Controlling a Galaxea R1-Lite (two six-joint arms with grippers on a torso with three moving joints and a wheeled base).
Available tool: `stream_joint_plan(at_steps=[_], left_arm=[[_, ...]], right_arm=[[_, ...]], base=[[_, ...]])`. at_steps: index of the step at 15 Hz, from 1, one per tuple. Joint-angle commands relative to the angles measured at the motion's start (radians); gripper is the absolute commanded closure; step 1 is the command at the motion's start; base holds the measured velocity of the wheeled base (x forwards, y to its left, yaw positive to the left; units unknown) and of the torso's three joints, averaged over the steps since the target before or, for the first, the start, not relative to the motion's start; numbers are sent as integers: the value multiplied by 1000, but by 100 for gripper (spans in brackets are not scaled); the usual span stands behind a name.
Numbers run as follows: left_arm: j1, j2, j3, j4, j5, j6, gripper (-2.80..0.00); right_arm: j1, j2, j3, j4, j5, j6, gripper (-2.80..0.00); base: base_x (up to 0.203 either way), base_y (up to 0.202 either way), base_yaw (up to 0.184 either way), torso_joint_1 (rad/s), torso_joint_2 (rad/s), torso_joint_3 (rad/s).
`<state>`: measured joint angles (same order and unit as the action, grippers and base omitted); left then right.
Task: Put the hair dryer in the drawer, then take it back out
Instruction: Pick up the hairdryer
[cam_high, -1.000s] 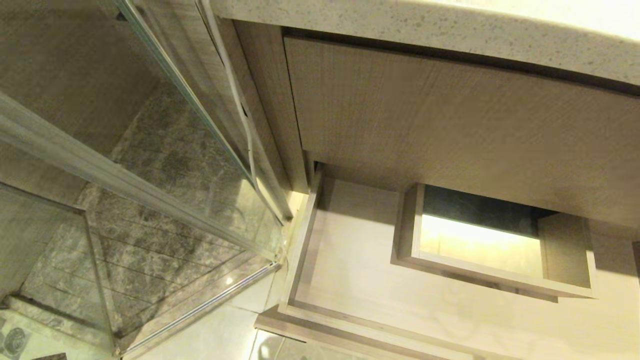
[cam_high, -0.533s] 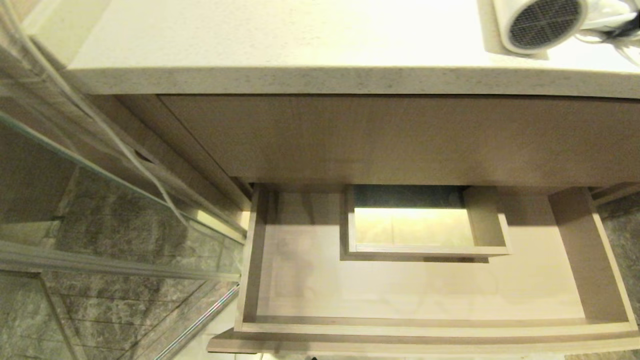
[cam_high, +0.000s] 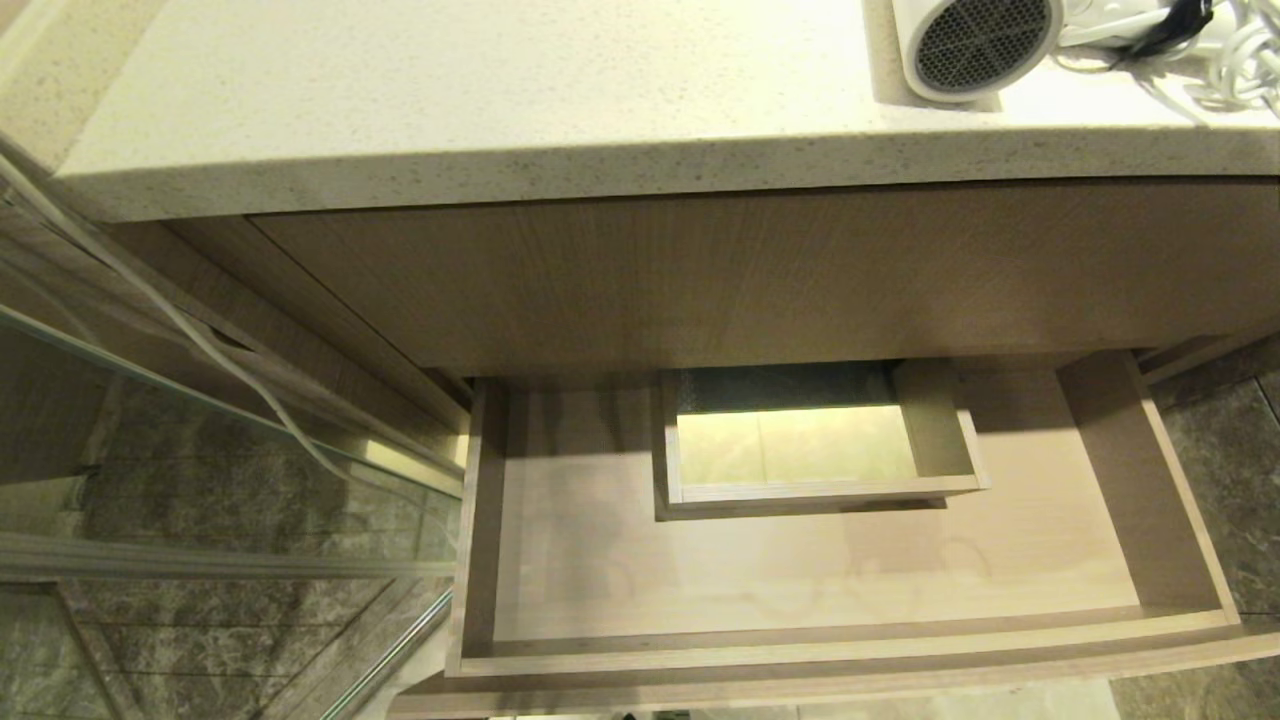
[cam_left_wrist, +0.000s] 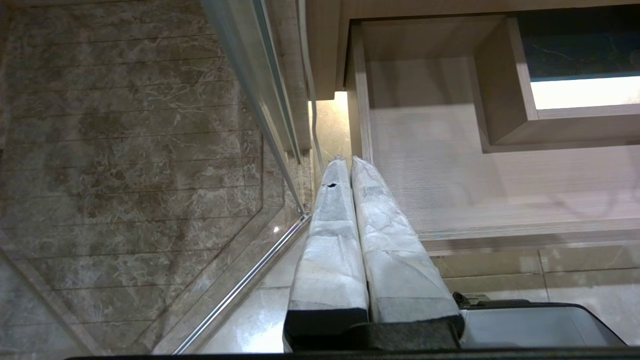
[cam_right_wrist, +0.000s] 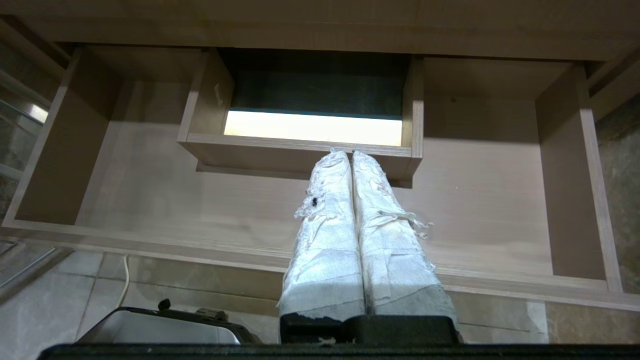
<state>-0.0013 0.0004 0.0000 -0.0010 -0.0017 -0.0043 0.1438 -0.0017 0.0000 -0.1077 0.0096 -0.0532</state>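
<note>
A: Where does the hair dryer (cam_high: 975, 45) lie?
B: On the speckled stone worktop (cam_high: 450, 110), toward its right end and close to the front edge, with the dark mesh grille facing the head camera. Its white cord (cam_high: 1235, 50), bound by a black tie (cam_high: 1180, 20), is heaped just beside it to the right.

A: And the drawer (cam_high: 800, 580)?
B: Pulled out below the worktop, under a taller plain wood panel (cam_high: 750, 280). The pale floor of the drawer carries nothing. A boxed rectangular cut-out (cam_high: 815, 450) stands in the middle at the back; a lit tile floor shows through it.

A: How do the fingers stand?
B: The left gripper (cam_left_wrist: 347, 165) has its two white-wrapped fingers (cam_left_wrist: 330, 235) pressed together, holding nothing; it hangs over the left front corner of the drawer (cam_left_wrist: 450, 165), next to the glass shower door (cam_left_wrist: 260, 100). The right gripper (cam_right_wrist: 348, 156) is likewise closed and empty, its frayed wrapped fingers (cam_right_wrist: 385, 225) pointing toward the front wall of the cut-out (cam_right_wrist: 300, 145) in the drawer (cam_right_wrist: 200, 200). Neither arm appears in the head view.

A: What surrounds the vanity?
B: To the left, the shower door (cam_high: 200, 420) with a thin white cable (cam_high: 180, 330) running along it, and grey marbled shower floor (cam_high: 220, 620) behind the glass. In both wrist views a grey part of the robot's base (cam_right_wrist: 160, 327) sits on the tiled floor (cam_left_wrist: 500, 275) before the drawer.
</note>
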Motion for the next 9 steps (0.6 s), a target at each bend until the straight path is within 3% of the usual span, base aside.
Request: stream_joint_plan(at_steps=[1,5,9], left_arm=[[0,0,0,-1,1,0,0],[0,0,0,-1,0,0,0],[0,0,0,-1,2,0,0]], right_arm=[[0,-38,40,-3,-2,9,0],[0,-38,40,-3,-2,9,0],[0,-38,40,-3,-2,10,0]], base=[[0,0,0,0,0,0],[0,-2,23,145,-374,-230],[0,-7,170,223,-545,-326]])
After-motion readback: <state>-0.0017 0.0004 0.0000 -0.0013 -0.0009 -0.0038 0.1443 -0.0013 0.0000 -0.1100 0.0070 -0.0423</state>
